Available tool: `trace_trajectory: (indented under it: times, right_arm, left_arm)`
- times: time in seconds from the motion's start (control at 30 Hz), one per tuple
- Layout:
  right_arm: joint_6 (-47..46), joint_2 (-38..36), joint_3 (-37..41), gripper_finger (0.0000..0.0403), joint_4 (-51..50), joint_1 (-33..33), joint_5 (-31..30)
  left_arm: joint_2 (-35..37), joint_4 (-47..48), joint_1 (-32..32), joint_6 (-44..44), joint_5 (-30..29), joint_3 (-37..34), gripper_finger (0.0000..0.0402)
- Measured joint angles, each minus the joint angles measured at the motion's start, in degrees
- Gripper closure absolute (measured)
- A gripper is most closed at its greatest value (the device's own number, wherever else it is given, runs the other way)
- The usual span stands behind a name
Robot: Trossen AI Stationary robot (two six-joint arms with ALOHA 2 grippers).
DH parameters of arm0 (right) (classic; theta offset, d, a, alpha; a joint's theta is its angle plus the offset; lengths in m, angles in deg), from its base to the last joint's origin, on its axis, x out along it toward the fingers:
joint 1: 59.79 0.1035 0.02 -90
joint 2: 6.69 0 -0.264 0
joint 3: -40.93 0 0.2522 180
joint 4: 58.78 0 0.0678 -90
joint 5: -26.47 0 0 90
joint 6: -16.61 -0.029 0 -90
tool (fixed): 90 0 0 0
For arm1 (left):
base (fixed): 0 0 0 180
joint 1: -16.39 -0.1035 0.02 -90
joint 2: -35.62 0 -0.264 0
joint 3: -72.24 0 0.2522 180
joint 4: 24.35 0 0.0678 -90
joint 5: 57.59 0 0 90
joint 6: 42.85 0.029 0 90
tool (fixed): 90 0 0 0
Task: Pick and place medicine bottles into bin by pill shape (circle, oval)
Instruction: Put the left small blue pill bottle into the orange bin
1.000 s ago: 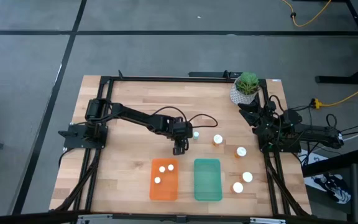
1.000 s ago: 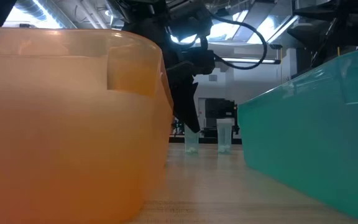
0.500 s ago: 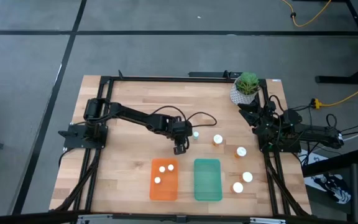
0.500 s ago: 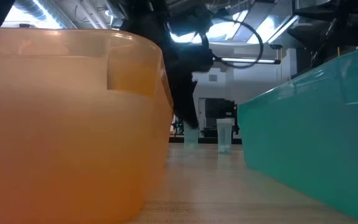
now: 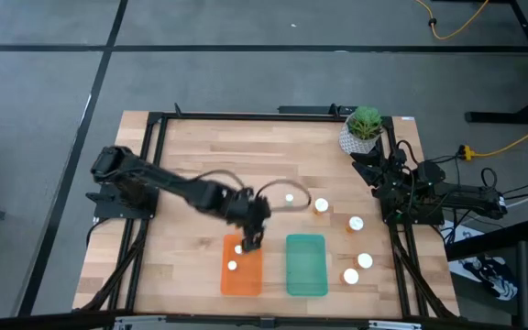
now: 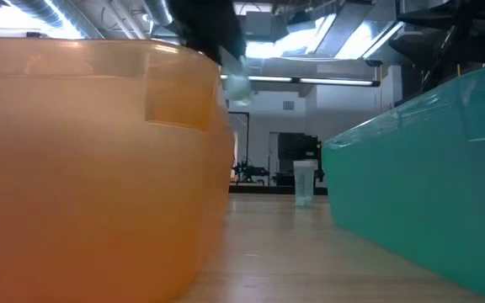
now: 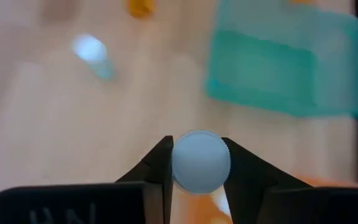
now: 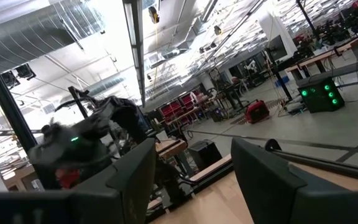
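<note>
My left gripper hangs over the far end of the orange bin, shut on a tiny white-capped medicine bottle. Two white caps show inside that bin. The teal bin lies just right of it. Other bottles stand on their bases on the table: a tiny one, two amber ones and two near the right edge. My right gripper waits open at the table's right edge, pointing out into the room. My left gripper pinches the bottle at its white cap between the two fingers. The fingers come from above and point down. The bottle hangs upright below them, lifted clear of the table, well above the orange bin's rim.
A white pot with a green plant stands at the far right corner. Black frame rails run round the table. Bare wood lies between the bins and the far edge. The orange bin's wall fills the left of the low view.
My left gripper has taken hold of a tiny bottle that stood near the table's middle and lifted it clear. It has then swung quickly toward the near edge and a little left, to above the orange bin's far end. The neighbouring bottle has stayed in place.
</note>
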Motion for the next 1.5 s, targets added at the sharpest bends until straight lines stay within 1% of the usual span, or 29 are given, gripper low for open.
trace_trajectory:
  times: [0.17, 0.3, 0.4, 0.5, 0.7, 0.8, 0.93, 1.13, 1.23, 1.5]
  right_arm:
    - [0.21, 0.00, 0.00, 0.0190, -0.02, 0.00, -0.01]
    - [0.24, 0.00, 0.00, 0.0190, -0.15, 0.00, -0.02]
    - [0.22, 0.00, 0.00, 0.0190, -0.32, -0.02, -0.02]
    - [0.22, 0.00, 0.00, 0.0190, -0.32, 0.00, 0.00]
    - [0.20, 0.01, 0.00, 0.0190, -0.35, 0.00, -0.02]
    - [0.17, 0.00, 0.00, 0.0190, -0.35, 0.00, -0.02]
    - [0.11, 0.00, 0.00, 0.0190, -0.35, -0.01, -0.02]
    - [0.14, 0.00, 0.00, 0.0190, -0.45, -0.01, -0.02]
    - [0.15, 0.00, 0.00, 0.0190, -0.46, 0.00, -0.02]
    - [0.15, 0.00, 0.00, 0.0190, -0.50, 0.00, -0.02]
  left_arm:
    - [0.06, 0.37, 8.95, -6.64, -0.83, 0.00, 0.0311]
    - [0.04, 0.28, 15.01, -11.73, -5.03, 0.00, 0.0311]
    - [-0.20, 0.59, 18.38, -10.92, -5.80, 0.00, 0.0311]
    - [-1.85, 1.01, 19.99, -8.65, -5.27, -0.02, 0.0311]
    - [-5.69, 0.95, 18.86, -6.81, -5.55, -0.02, 0.0311]
    - [-6.75, 0.80, 18.02, -2.92, -5.34, -0.02, 0.0311]
    - [-9.08, 0.79, 17.01, 2.68, -2.49, -0.02, 0.0311]
    - [-12.20, 0.03, 15.42, 6.73, -2.29, -0.04, 0.0311]
    - [-13.50, -0.96, 14.45, 8.82, -1.04, -0.04, 0.0311]
    - [-14.43, -2.46, 13.28, 9.09, -0.92, -0.07, 0.0310]
